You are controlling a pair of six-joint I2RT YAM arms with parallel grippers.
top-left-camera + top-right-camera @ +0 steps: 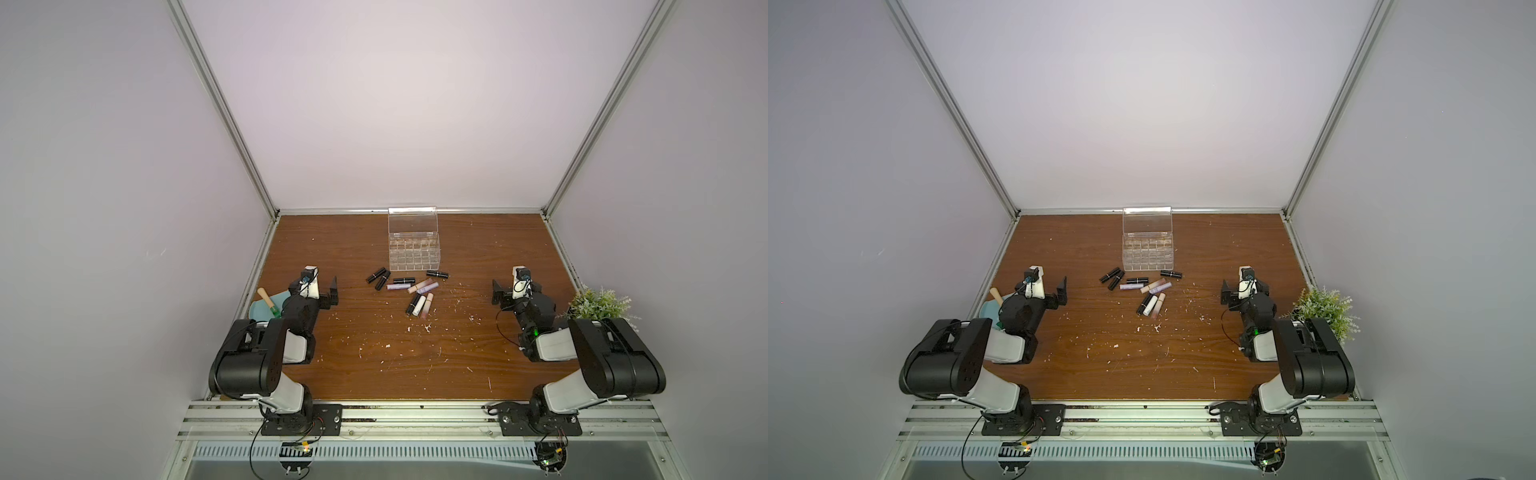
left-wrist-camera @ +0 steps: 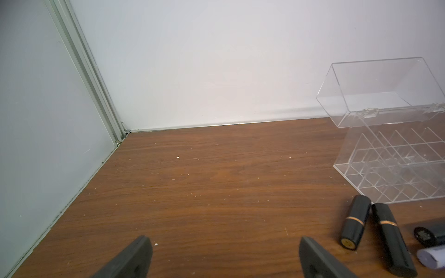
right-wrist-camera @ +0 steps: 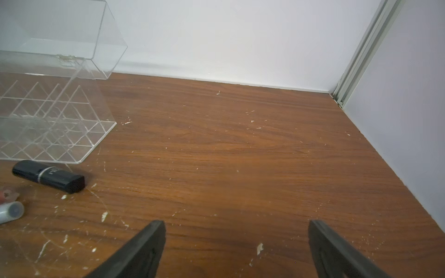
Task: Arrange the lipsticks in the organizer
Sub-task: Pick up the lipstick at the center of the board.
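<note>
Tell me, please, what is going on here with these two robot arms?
Nothing is being handled yet. Both arms sit at the sides of the table, with the left gripper and the right gripper open and empty. The lipsticks all lie loose on the table in front of the organizer, whose lid stands open and whose cells look empty.

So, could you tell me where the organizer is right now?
In both top views the organizer stands centred near the back wall, just beyond the scattered lipsticks.
</note>
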